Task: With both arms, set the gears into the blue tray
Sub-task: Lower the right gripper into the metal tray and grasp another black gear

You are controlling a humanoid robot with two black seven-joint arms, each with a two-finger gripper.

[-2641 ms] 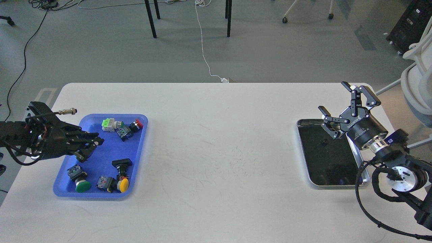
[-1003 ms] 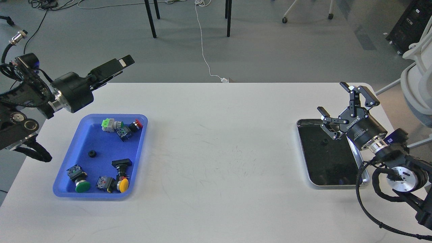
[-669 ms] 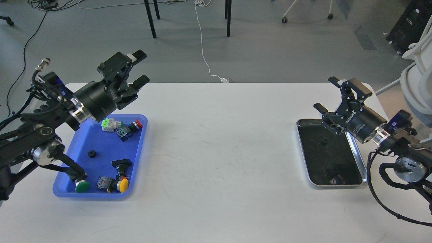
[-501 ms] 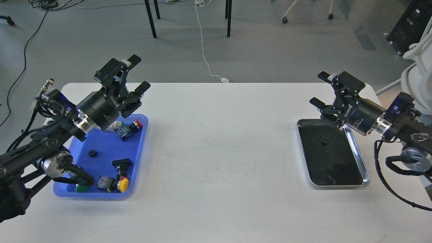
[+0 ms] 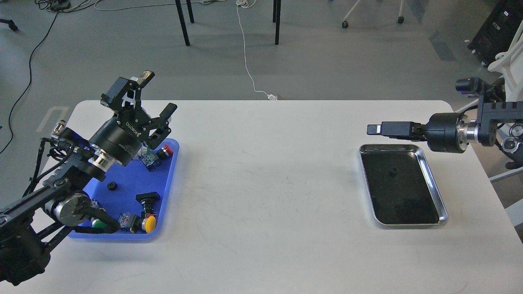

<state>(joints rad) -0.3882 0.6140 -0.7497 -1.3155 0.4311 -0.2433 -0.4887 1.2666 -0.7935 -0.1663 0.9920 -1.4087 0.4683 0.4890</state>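
Note:
A blue tray [image 5: 130, 176] lies at the table's left with one small black gear [image 5: 111, 186] on its floor. My left gripper [image 5: 157, 94] hovers over the tray's far end, pointing up and right, open and holding nothing. A second gear [image 5: 393, 172] sits in the black tray [image 5: 435, 185] on the right. My right gripper [image 5: 374, 129] hangs above that tray's far edge, pointing left. It is seen side-on, so its fingers overlap and I cannot see whether they are apart.
Several push-button switches with red [image 5: 165, 150], yellow [image 5: 150, 223] and green [image 5: 95, 222] caps lie in the blue tray. My left forearm [image 5: 69, 204] covers its near-left corner. Chair legs and cables are on the floor beyond the table.
My left gripper rose out of the blue tray, leaving a gear there, and swung to its far end. My right gripper stayed above the black tray and turned side-on, pointing left.

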